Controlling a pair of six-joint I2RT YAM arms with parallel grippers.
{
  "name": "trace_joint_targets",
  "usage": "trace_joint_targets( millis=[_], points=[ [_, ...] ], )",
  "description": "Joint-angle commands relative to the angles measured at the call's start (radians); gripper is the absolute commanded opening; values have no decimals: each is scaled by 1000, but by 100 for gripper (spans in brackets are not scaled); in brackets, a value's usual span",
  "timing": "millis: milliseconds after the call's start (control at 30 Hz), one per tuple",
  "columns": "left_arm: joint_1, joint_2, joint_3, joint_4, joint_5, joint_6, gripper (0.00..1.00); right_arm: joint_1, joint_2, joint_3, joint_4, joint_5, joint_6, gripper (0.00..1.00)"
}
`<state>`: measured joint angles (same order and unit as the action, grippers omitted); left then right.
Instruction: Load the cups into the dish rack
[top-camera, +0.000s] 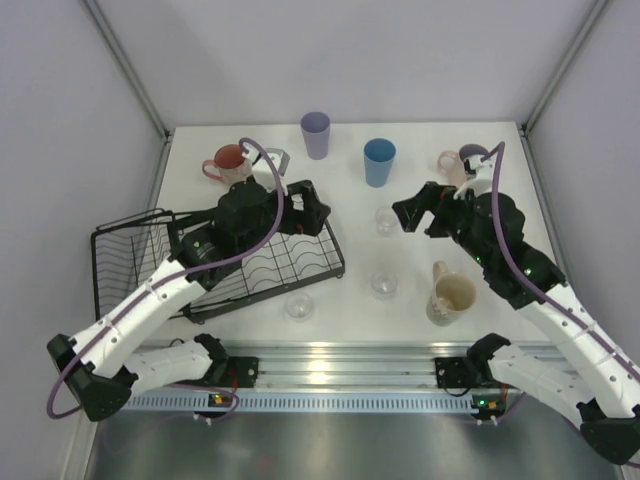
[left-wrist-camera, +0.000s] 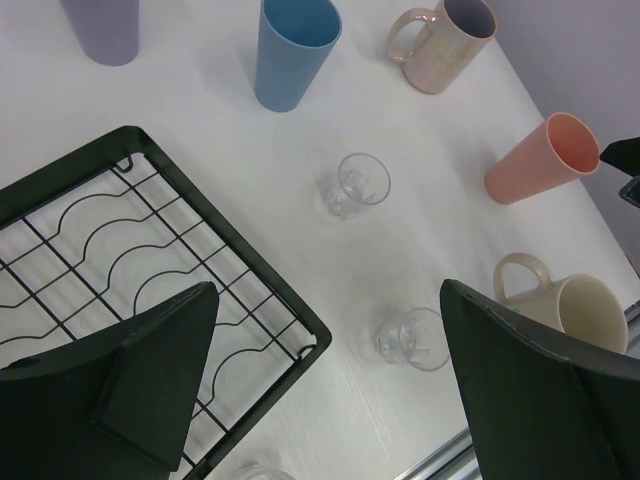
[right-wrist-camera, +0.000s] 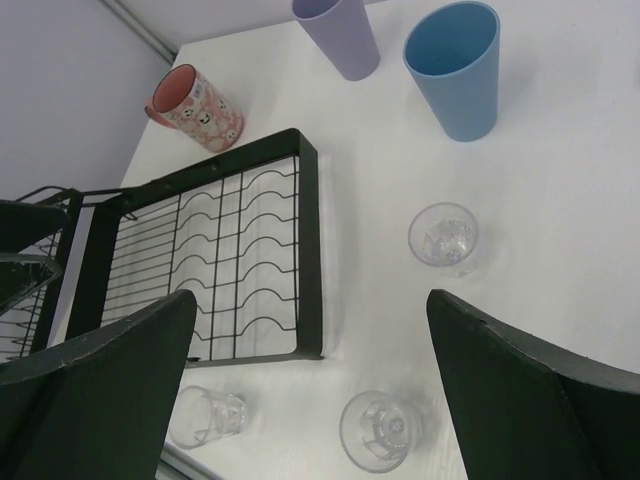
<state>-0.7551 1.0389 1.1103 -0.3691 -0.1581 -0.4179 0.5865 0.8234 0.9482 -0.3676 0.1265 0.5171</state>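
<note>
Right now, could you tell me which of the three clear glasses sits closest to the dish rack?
The glass just off the dish rack at its near edge; the other two glasses stand farther right.

The white table (top-camera: 350, 205) carries a black dish rack (top-camera: 270, 265) on its left side. Along the far edge are a pink mug (top-camera: 230, 162), a lavender tumbler (top-camera: 315, 134), a blue tumbler (top-camera: 379, 161) and a pearly mug (left-wrist-camera: 445, 42). A salmon tumbler (left-wrist-camera: 540, 160) stands upright. A cream mug (top-camera: 452, 296) stands at the near right. A clear glass (top-camera: 298, 306) is just beside the rack, and a second glass (top-camera: 384, 285) and a third glass (top-camera: 386, 221) are near the middle.

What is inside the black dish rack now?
Inside the dish rack no cup shows on the wire floor. The left arm hides part of it from above; the basket end is only partly visible.
</note>
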Motion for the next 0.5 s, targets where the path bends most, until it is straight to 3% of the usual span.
trace_joint_targets(
  millis=[0,267,467],
  points=[
    [-1,18,31,1,-41,1,98,15,-26,15,45,-36,-2,99],
    [-1,52,60,-2,-66,8,98,15,-38,-8,14,27,3,100],
    [-1,91,71,-2,-28,1,98,13,23,70,-188,333,161,99]
  ],
)
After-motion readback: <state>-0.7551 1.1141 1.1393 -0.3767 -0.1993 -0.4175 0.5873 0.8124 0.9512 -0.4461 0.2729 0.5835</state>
